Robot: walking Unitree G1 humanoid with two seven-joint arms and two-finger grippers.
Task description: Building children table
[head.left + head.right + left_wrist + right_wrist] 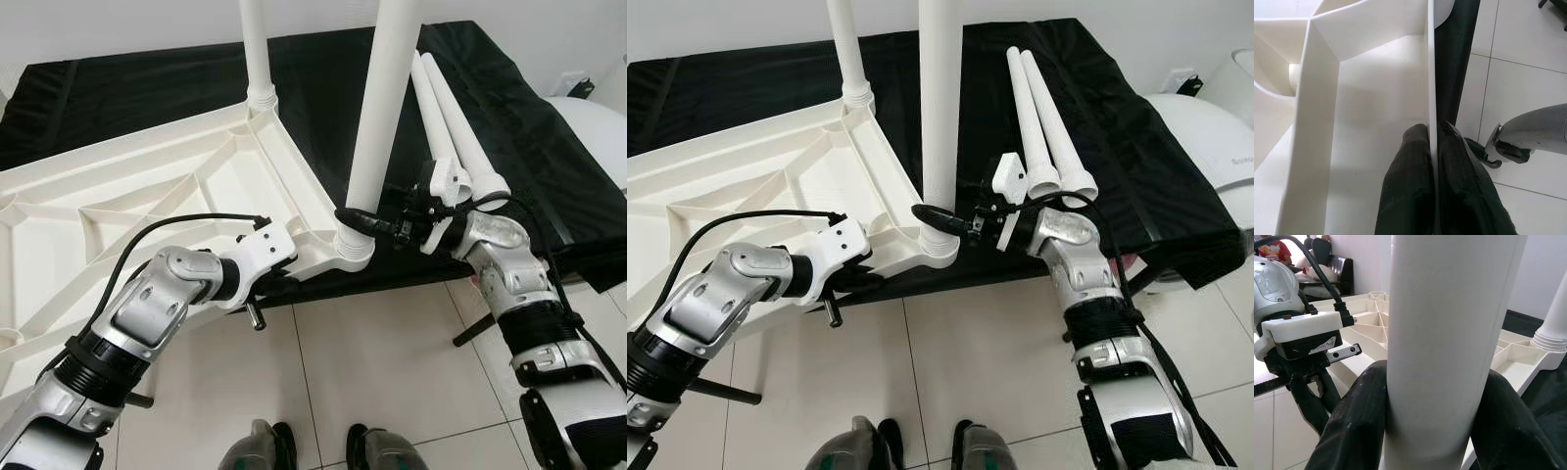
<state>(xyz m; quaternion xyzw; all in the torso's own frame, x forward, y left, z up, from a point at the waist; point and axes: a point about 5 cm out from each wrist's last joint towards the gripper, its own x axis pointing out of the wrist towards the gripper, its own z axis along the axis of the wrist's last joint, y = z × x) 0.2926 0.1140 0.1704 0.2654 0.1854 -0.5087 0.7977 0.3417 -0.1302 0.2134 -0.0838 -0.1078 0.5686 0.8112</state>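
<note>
**Both grippers clamped on an upturned white table**

A white plastic tabletop (147, 186) lies upside down, its ribbed underside facing up, partly on a surface covered with black cloth (490, 117) and partly jutting out over the pale tiled floor (382, 362). Its far left end is cut off by the frame edge.

Two legs already stand upright in corner sockets. The near leg (384, 108) rises from the socket at the corner closest to the robot, and the far leg (257, 49) stands at the corner behind it. Both run out of the top of the picture, so their upper ends cannot be seen.

The right gripper (364, 225) pinches the near leg low down, just above its socket, one black finger (1352, 431) on each side of the tube.

The left gripper (1434, 166) is pressed together on the thin outer rim of the tabletop, near that same corner. In the head views its fingers straddle the rim, partly hidden behind the white wrist housing.

Two loose legs (1043, 117) lie side by side on the black cloth, just beyond the right wrist, flared ends toward the robot.

A white rounded object (1215, 127) sits at the far right, cut off and too partial to identify. The robot's feet (323, 450) show at the bottom edge.
</note>
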